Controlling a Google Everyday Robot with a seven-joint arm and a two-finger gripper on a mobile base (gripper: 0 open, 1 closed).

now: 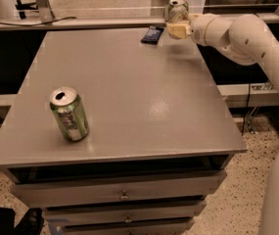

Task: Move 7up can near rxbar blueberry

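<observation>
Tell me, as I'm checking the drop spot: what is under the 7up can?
The pincer grips the 7up can around its lower part, hiding its base. Beneath is the table corner, rxbar blueberry close beside. The can does not touch the table.
</observation>
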